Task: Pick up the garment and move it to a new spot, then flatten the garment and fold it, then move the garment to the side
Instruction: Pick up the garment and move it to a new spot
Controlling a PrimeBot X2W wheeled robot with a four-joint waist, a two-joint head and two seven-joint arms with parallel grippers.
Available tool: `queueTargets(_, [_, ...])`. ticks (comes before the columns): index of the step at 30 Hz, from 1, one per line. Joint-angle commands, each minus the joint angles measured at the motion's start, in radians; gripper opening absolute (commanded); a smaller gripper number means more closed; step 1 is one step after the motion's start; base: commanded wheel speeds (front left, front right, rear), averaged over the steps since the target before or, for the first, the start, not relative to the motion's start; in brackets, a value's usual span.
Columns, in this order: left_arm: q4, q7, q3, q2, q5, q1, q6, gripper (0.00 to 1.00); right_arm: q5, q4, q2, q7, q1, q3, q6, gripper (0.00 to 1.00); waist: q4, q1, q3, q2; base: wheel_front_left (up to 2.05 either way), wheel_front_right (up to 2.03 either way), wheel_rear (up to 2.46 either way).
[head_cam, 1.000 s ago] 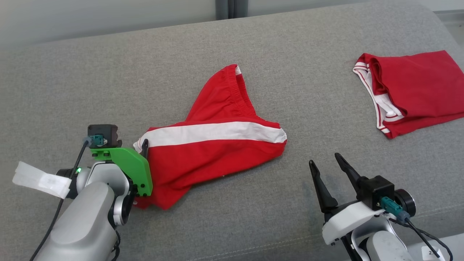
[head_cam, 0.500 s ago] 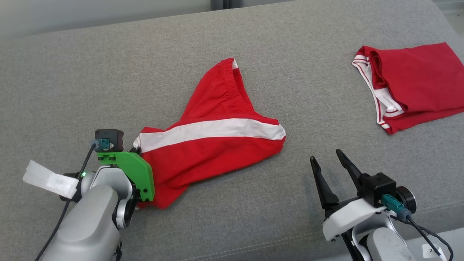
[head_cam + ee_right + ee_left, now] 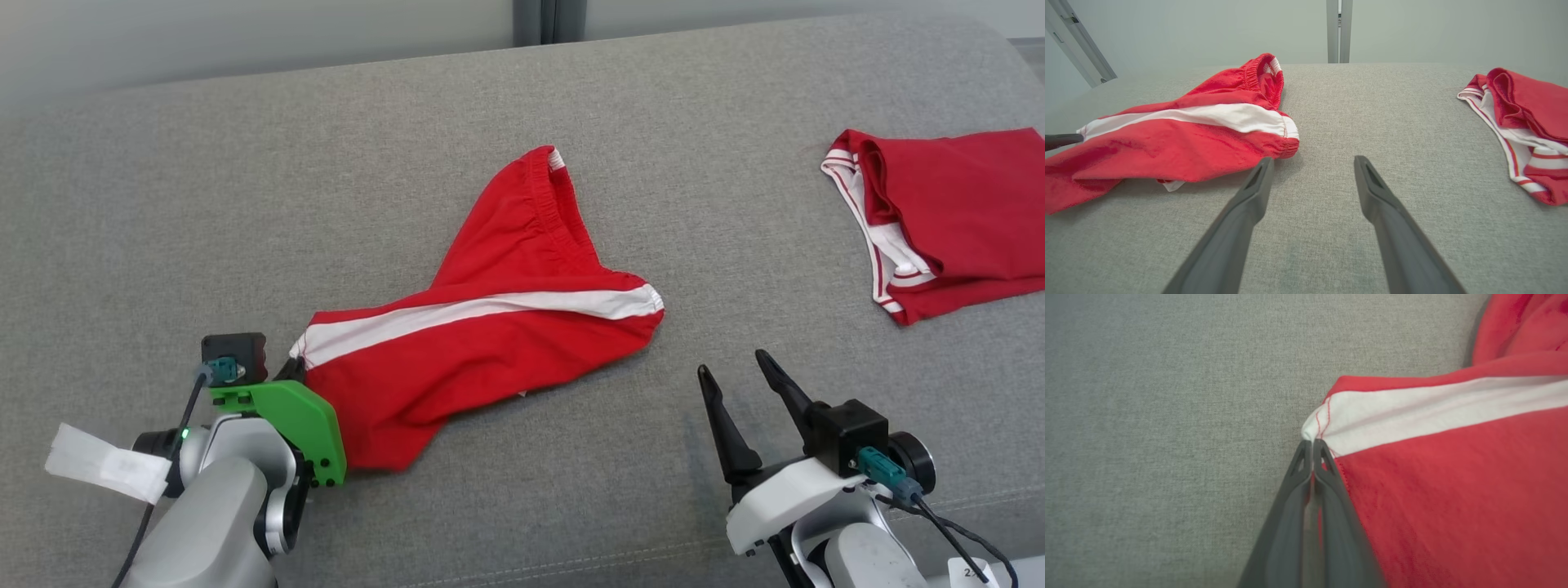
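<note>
The garment (image 3: 490, 343) is seen as soft, matt red cloth with a white cloth stripe and a gathered elastic waistband at 12 o'clock. The upholstered surface (image 3: 245, 204) is shown as coarse, matt grey weave. Matt red cloth is also seen in the folded clothing (image 3: 955, 212) at 2 o'clock. The fingers (image 3: 1392, 228) of the right gripper (image 3: 731, 363) are rendered in dark matt plastic, the bracket (image 3: 302, 416) at 8 o'clock in smooth green plastic.

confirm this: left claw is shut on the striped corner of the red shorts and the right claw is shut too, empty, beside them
Not quite: the right claw is open, as the right wrist view shows, empty beside the red shorts. The left claw is shut on their striped corner.
</note>
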Motion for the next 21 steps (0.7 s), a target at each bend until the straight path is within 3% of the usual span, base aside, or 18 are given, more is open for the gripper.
queueTargets(1, [-0.006, 0.001, 0.000, 0.002, -0.008, 0.017, 0.003, 0.00, -0.003, 0.002, -0.001, 0.002, 0.008, 0.001, -0.001, 1.00, 0.013, 0.0000, -0.014, 0.0000, 0.00, 0.00, 0.00])
queueTargets(2, [-0.013, -0.001, -0.005, 0.004, -0.006, 0.020, -0.004, 0.37, -0.003, 0.003, -0.001, 0.004, 0.009, 0.003, -0.001, 1.00, 0.016, 0.0000, -0.018, 0.0000, 0.00, 0.00, 0.00])
queueTargets(3, [-0.017, -0.005, -0.004, 0.003, -0.009, 0.026, -0.005, 1.00, -0.003, 0.003, -0.001, 0.005, 0.011, 0.004, -0.001, 1.00, 0.019, 0.0000, -0.023, 0.0000, 0.00, 0.00, 0.00])
queueTargets(9, [-0.059, -0.078, -0.001, -0.005, -0.015, 0.062, -0.035, 1.00, -0.006, 0.007, -0.001, 0.013, 0.025, 0.004, -0.001, 1.00, 0.034, 0.0000, -0.060, 0.0000, 0.00, 0.00, 0.00])
queueTargets(21, [-0.210, -0.312, 0.073, -0.008, 0.000, 0.207, -0.048, 1.00, 0.022, 0.005, -0.001, 0.019, 0.053, -0.047, -0.001, 1.00, 0.082, 0.0000, -0.151, 0.0000, 0.00, 0.00, 0.00])
